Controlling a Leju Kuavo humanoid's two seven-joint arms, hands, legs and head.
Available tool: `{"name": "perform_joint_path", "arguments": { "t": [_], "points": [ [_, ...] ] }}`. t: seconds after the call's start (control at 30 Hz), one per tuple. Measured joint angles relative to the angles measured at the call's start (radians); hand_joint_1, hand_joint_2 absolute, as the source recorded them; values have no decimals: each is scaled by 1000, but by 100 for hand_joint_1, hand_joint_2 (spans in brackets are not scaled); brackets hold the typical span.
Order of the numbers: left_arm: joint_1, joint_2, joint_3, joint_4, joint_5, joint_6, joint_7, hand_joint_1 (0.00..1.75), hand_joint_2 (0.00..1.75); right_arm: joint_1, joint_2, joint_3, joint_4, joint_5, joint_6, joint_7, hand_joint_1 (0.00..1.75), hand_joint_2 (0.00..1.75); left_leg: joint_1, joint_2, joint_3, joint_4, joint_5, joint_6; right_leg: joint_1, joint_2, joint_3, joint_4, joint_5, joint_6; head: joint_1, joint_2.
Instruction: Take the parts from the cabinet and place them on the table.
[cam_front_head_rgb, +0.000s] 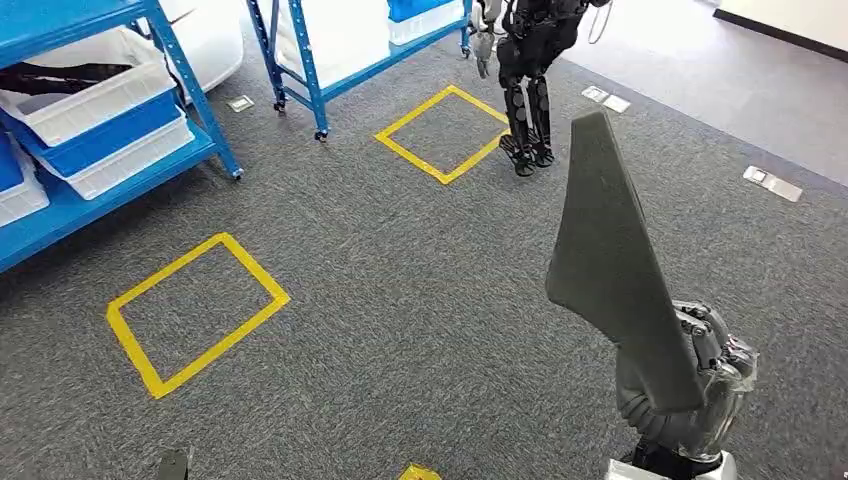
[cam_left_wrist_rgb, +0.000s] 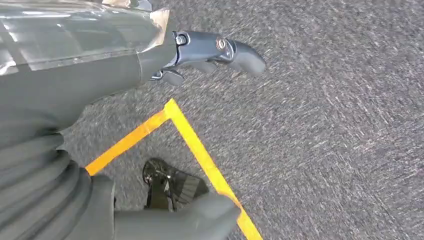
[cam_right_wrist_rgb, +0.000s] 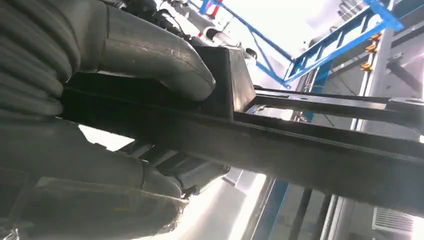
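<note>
so, your right hand (cam_front_head_rgb: 690, 385) is clamped on a long dark part (cam_front_head_rgb: 610, 270), held upright over the carpet (cam_front_head_rgb: 400, 300). your left hand (cam_left_wrist_rgb: 210, 50) hangs with its fingers loosely apart, holding nothing (yellow tape (cam_left_wrist_rgb: 195, 145) below it). farther off stand blue shelves (cam_front_head_rgb: 190, 90) with white bins (cam_front_head_rgb: 85, 100). pickup looks done; no table yet, so placing remains.

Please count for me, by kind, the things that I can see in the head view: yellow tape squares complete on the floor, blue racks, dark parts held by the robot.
Yellow tape squares: 2
Blue racks: 2
Dark parts held in the right hand: 1
Total: 5
</note>
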Motion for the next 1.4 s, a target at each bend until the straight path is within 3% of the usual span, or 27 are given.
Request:
{"name": "perform_joint_path", "arguments": {
  "t": [0.27, 0.3, 0.33, 0.37, 0.4, 0.43, 0.47, 0.57, 0.6, 0.63, 0.67, 0.73, 0.77, 0.8, 0.87, 0.9, 0.93, 0.97, 1.07, 1.1, 1.13, 1.17, 1.23, 1.27, 1.3, 1.33, 1.4],
  "points": [
    [-1, 0, -1, 0, 0, 2, 0, 0, 175, 4, 1, -3, -1, 1, 0, 0, 175, 175, -6, 9, 1, 1, 0, 4, -1, 10, -5, -5, 4, 6, 0, 0],
    [-5, -2, -2, 0, 0, 6, -4, 0, 175, 9, 1, -7, -5, 3, 0, 0, 175, 175, -6, 31, 2, -12, 12, 22, 6, 29, -16, -8, 11, 21, 0, 0],
    [-8, -4, -2, 0, 0, 8, -7, 0, 175, 12, 1, -8, -6, 5, 0, 0, 175, 175, -2, 47, 2, -18, 19, 30, -4, -6, -21, 7, 4, 17, 0, 0],
    [-10, -2, -2, -1, 0, 10, -13, 0, 175, 12, 2, -11, -8, 11, 0, 0, 175, 175, -4, 54, 2, -21, 21, 37, 5, -64, -41, 39, -17, 15, 3, 0],
    [-8, 0, -1, -1, 6, 13, -18, 0, 175, 12, 6, -10, -8, 18, 2, 1, 175, 175, -9, 85, -1, -21, 22, 43, 5, -104, -106, 176, -83, 8, 10, 0],
    [-3, 1, 1, -1, 25, -14, -9, 0, 175, 12, 19, -10, -3, 38, 37, 5, 175, 175, -11, 147, -4, -20, 22, 42, 1, -118, -125, 257, -97, 31, 11, 0],
    [3, -1, 11, -1, 42, -40, -18, 0, 175, 1, 38, -7, -3, 44, 56, 5, 175, 175, -22, 187, 0, -17, 12, 22, 13, -202, 30, -8, -27, 27, 9, 0],
    [3, -3, 18, -1, 43, -40, -19, 0, 175, 2, 44, -7, -4, 45, 60, 6, 175, 175, -18, 218, 10, -22, 14, 5, 17, -168, 16, -9, -22, 9, 7, 0],
    [3, -4, 19, -1, 43, -41, -19, 0, 175, 2, 46, -6, -6, 47, 60, 5, 175, 175, -11, 200, 6, -17, 6, -6, -4, -156, 24, -17, -14, -4, 5, 0],
    [3, -3, 21, -1, 43, -41, -19, 0, 175, 1, 51, -6, -6, 47, 61, 6, 175, 175, -8, 144, 0, 8, -18, -10, -2, -146, 23, -19, -11, -10, 1, 0],
    [4, -3, 23, -1, 43, -41, -20, 0, 175, -2, 53, -6, -5, 47, 63, 6, 175, 175, -7, 111, -25, 66, -59, -10, -2, -139, 22, -19, -10, -18, 0, 0],
    [13, -1, 24, -1, 43, -40, -20, 0, 175, -3, 58, -3, -5, 47, 63, 6, 175, 175, -7, 88, -108, 243, -142, -14, 2, -114, 19, -18, -9, -22, -2, 0],
    [17, -1, 25, -1, 43, -40, -20, 0, 175, -2, 58, -3, -5, 47, 63, 6, 175, 175, -7, 86, -137, 300, -154, -15, 3, -100, 19, -18, -8, -22, -3, 0],
    [19, -1, 25, -1, 43, -40, -20, 0, 175, -2, 58, -3, -5, 47, 63, 6, 175, 175, -7, 86, -142, 304, -140, -15, 3, -87, 19, -17, -8, -22, -2, 0],
    [19, -1, 26, -1, 43, -41, -20, 0, 175, -2, 59, -3, -5, 47, 64, 6, 175, 175, -2, 83, -90, 187, -57, -13, 3, -60, 22, -14, -8, -21, -3, 0],
    [19, 0, 27, -1, 43, -40, -20, 0, 175, -2, 59, -3, -5, 47, 64, 6, 175, 175, 2, 62, -43, 90, -9, -11, 3, -48, 23, -11, -8, -21, -3, 0],
    [20, 0, 28, -1, 43, -40, -20, 0, 175, -3, 59, -3, -5, 47, 64, 6, 175, 175, 9, -2, -11, 17, 13, -9, 2, -36, 19, -6, -8, -20, -3, 0],
    [20, 1, 28, -1, 43, -40, -20, 0, 175, -5, 59, -3, -5, 47, 64, 6, 175, 175, 10, -18, -7, -1, 4, -9, 14, -26, 11, 4, -10, -14, -1, 0],
    [18, 0, 28, -1, 44, -40, -20, 0, 175, -3, 62, -3, -5, 47, 64, 6, 175, 175, -7, 20, -8, 1, 10, 9, 1, 10, -4, -11, 6, 13, -3, 0],
    [16, -1, 28, -1, 44, -41, -20, 0, 175, -3, 62, -3, -5, 47, 64, 6, 175, 175, 0, 37, -6, -15, 21, 24, 8, 5, -16, -5, 7, 17, -1, 0],
    [15, -2, 28, -1, 44, -41, -20, 0, 175, -2, 61, -3, -5, 47, 64, 6, 175, 175, -2, 50, -1, -20, 26, 30, 5, -56, -24, 14, -3, 16, -2, 0],
    [16, -1, 28, -1, 44, -41, -20, 0, 175, -7, 61, -3, -5, 47, 65, 6, 175, 175, -3, 63, -3, -21, 27, 36, 10, -93, -47, 61, -31, 11, 6, 0],
    [22, 0, 31, -1, 52, -41, -16, 0, 175, -6, 61, -2, -5, 46, 74, 4, 175, 175, -8, 97, -4, -21, 26, 38, 7, -110, -127, 226, -104, 4, 6, 0],
    [24, 0, 32, -1, 54, -44, -12, 0, 175, -4, 61, -2, -5, 46, 76, 3, 175, 175, -9, 112, -6, -20, 26, 38, 6, -111, -156, 289, -123, 7, 7, 0],
    [26, 0, 32, -1, 56, -48, 2, 0, 175, -4, 60, -2, -3, 45, 82, 1, 175, 175, -10, 127, -6, -20, 25, 38, 4, -112, -163, 307, -122, 14, 6, 0],
    [27, 0, 33, -1, 58, -53, 17, 0, 175, -4, 60, -1, -1, 43, 84, 0, 175, 175, -10, 140, -6, -20, 24, 36, 2, -115, -144, 276, -107, 23, 6, 0],
    [28, -3, 41, 0, 61, -59, 105, 0, 175, -8, 60, 4, 5, 32, 95, -3, 175, 175, -9, 163, -1, -19, 20, 29, -3, -143, -38, 94, -46, 43, 7, 0]
  ]
}}
